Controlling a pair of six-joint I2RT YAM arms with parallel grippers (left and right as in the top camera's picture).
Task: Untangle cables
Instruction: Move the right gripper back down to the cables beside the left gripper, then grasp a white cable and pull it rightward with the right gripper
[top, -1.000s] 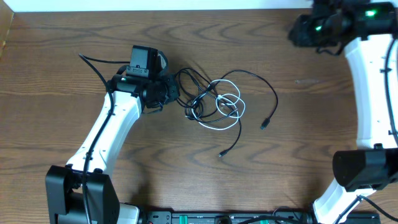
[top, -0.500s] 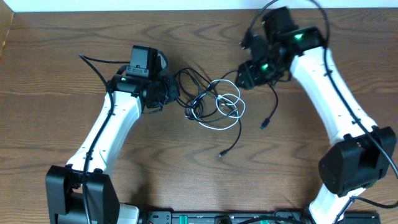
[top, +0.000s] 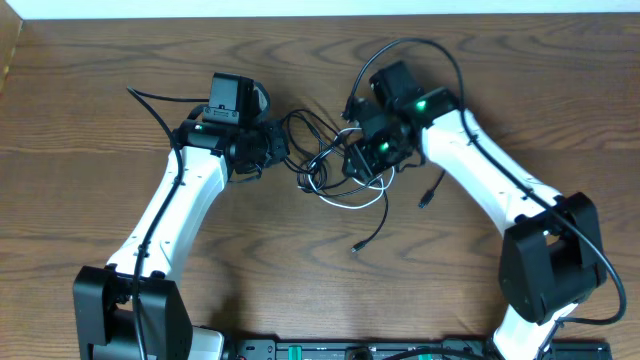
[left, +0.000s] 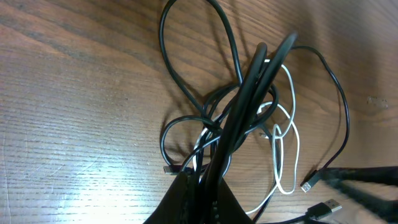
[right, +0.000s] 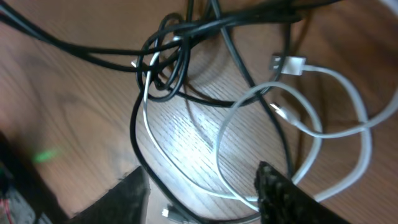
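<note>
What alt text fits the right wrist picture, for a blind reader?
The right gripper, fingers apart, hangs over a tangle of thin black cables and a thin white cable lying on a brown wooden table.

No legible text or labels anywhere

Two arms, one white cable, at least two black cables.

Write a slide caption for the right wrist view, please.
Open right gripper above white cable tangled with black cables.
</note>
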